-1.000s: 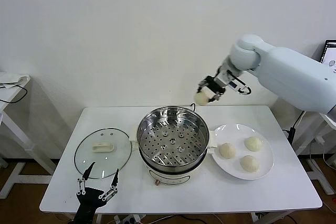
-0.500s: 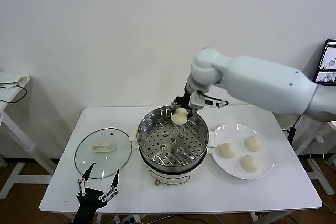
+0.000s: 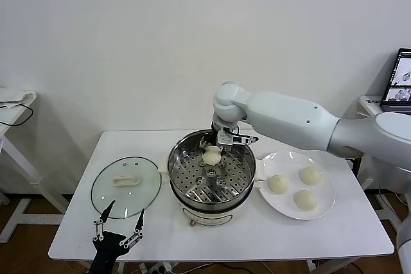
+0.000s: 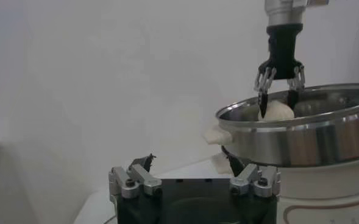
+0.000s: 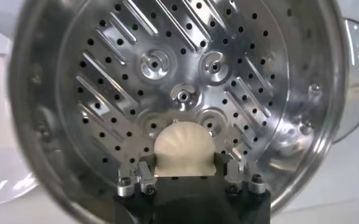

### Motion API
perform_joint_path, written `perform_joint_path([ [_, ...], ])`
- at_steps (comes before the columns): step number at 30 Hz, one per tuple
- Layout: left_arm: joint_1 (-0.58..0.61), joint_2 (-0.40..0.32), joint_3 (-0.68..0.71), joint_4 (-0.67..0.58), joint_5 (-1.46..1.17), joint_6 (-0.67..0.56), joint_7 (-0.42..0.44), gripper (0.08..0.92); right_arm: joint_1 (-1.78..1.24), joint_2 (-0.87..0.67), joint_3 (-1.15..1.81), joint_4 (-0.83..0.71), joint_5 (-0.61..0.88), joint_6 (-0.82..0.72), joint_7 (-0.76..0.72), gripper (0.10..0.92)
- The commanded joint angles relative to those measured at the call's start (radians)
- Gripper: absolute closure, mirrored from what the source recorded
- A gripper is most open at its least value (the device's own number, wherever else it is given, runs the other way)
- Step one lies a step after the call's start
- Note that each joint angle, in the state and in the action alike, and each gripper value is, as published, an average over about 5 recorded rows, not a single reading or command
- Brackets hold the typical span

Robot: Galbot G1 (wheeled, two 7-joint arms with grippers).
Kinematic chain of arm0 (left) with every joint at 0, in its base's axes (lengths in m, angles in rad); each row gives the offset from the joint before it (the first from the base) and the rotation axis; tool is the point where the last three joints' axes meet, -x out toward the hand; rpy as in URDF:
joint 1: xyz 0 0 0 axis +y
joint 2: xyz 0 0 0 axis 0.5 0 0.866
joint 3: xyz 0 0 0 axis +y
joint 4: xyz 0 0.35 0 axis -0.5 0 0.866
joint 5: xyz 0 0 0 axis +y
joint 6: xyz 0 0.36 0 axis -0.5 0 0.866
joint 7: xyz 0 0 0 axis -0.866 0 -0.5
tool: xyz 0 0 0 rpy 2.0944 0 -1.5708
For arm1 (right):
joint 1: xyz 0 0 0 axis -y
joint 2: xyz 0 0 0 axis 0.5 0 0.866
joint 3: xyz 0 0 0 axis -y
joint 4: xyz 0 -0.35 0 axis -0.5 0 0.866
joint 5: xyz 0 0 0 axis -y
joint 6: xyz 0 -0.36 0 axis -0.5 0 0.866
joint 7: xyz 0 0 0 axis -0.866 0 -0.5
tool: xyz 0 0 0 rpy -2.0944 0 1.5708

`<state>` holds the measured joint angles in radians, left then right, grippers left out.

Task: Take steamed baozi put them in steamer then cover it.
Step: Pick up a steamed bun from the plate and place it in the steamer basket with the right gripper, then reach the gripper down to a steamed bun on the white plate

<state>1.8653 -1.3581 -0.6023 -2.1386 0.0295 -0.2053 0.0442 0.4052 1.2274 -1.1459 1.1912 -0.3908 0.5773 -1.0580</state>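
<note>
My right gripper (image 3: 212, 153) is opening to let go of a steamed baozi (image 3: 212, 155) in the steamer (image 3: 212, 170); my left gripper (image 3: 119, 221) idles spread, the cover (image 3: 126, 185) just beyond its fingertips.

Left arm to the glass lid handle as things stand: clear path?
Probably yes. The left gripper hangs open at the table's near edge, just short of the cover, whose white handle lies bare. The right gripper is off over the steamer, letting go of a baozi, so nothing crosses the path.
</note>
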Motion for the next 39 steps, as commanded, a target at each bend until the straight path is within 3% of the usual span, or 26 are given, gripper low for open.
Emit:
perform_joint_path([
  [1,-0.003,-0.002,-0.002,0.008,-0.001,-0.005,-0.001,0.177,-0.040,0.046,0.013,-0.063,-0.038,0.012,0.012,0.259],
  [4,-0.002,-0.002,-0.003,0.006,-0.001,-0.005,0.001,0.177,-0.019,0.016,0.015,-0.029,0.020,-0.008,-0.017,0.213],
  [11,0.000,-0.002,-0.011,0.006,-0.001,-0.005,0.009,0.177,0.079,-0.170,0.104,0.108,0.271,-0.151,-0.184,0.203],
  [16,-0.002,-0.002,-0.006,0.010,0.000,-0.008,0.009,0.177,0.194,-0.343,0.060,0.101,0.603,-0.426,-0.194,0.203],
  [20,-0.002,-0.002,-0.004,0.011,0.000,-0.012,0.009,0.177,0.227,-0.446,-0.055,0.017,0.767,-0.594,-0.182,0.203],
  [29,0.006,-0.005,0.003,0.011,0.003,-0.015,0.007,0.177,0.026,-0.566,-0.208,-0.015,0.766,-0.663,-0.119,0.203],
  [39,0.007,-0.008,-0.010,0.016,0.002,-0.014,0.007,0.177,-0.149,-0.500,-0.120,-0.067,0.720,-0.705,-0.010,0.203],
])
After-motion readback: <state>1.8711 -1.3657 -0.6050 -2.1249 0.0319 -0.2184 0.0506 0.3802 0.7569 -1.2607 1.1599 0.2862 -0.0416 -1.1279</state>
